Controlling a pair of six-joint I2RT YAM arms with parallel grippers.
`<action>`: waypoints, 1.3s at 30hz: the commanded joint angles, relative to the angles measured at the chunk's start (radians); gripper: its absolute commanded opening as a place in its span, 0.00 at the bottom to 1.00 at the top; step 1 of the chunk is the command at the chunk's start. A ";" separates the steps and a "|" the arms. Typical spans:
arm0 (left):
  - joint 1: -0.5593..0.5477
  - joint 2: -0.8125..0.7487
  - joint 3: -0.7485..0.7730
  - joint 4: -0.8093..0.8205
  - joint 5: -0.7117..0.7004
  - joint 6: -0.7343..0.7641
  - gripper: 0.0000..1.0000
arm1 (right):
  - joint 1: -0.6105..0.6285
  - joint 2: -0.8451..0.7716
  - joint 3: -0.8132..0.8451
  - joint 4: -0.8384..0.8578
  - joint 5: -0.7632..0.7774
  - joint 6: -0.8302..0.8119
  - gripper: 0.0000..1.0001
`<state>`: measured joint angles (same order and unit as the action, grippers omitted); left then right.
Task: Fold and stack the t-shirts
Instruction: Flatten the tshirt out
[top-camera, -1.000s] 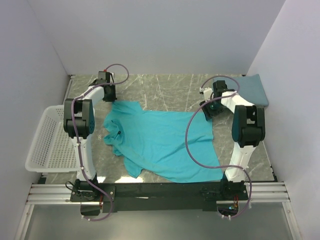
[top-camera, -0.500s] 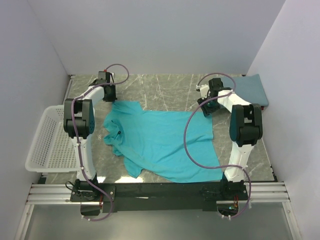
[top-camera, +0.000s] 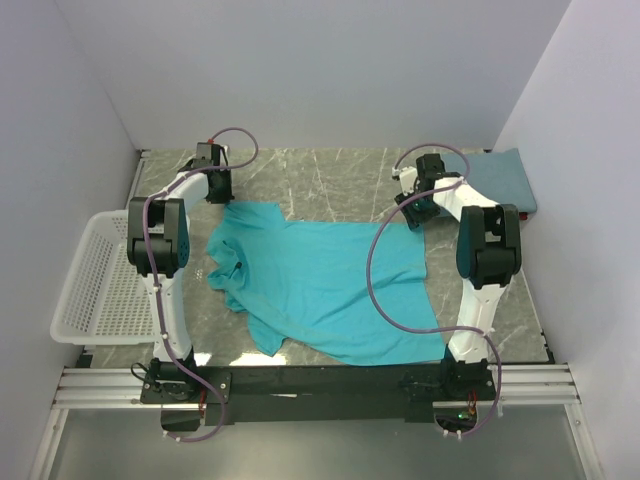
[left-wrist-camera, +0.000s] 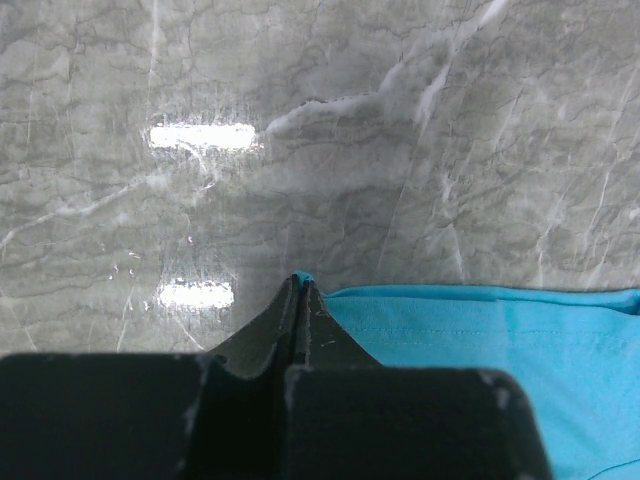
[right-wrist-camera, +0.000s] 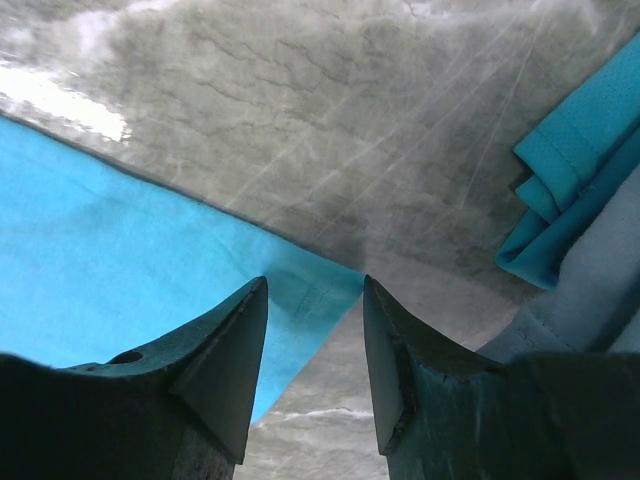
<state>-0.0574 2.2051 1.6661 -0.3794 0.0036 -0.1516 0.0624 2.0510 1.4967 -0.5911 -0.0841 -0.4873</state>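
A bright teal t-shirt (top-camera: 320, 280) lies spread flat across the middle of the marble table. Its far left corner is pinched in my left gripper (top-camera: 217, 190), whose jaws are shut with a sliver of teal cloth (left-wrist-camera: 480, 340) showing at the tips (left-wrist-camera: 300, 284). My right gripper (top-camera: 412, 214) is at the shirt's far right corner. It is open, and the teal corner (right-wrist-camera: 310, 300) lies between its fingers (right-wrist-camera: 240, 340), untouched by either. A slate-blue folded t-shirt (top-camera: 505, 180) rests at the back right. Its edge (right-wrist-camera: 600, 300) shows in the right wrist view.
A white mesh basket (top-camera: 95, 285) hangs off the table's left side. Folded teal cloth (right-wrist-camera: 570, 150) lies beside the slate-blue fold, close to my right gripper. Walls close in at the back and on both sides.
My right gripper has shifted slightly back over the shirt's far right corner, and its jaws have narrowed. My left arm has not moved.
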 joint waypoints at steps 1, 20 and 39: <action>-0.005 -0.039 0.009 -0.013 0.021 0.001 0.00 | -0.007 0.009 0.020 0.016 0.035 0.013 0.50; -0.010 -0.039 0.007 -0.018 0.018 0.009 0.00 | -0.035 0.047 0.020 -0.003 0.009 0.007 0.40; -0.012 -0.044 0.009 -0.021 0.016 0.014 0.00 | -0.047 0.046 0.014 -0.019 -0.023 -0.008 0.10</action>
<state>-0.0624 2.2047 1.6661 -0.3809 0.0032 -0.1467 0.0280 2.0701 1.5017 -0.5957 -0.1219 -0.4889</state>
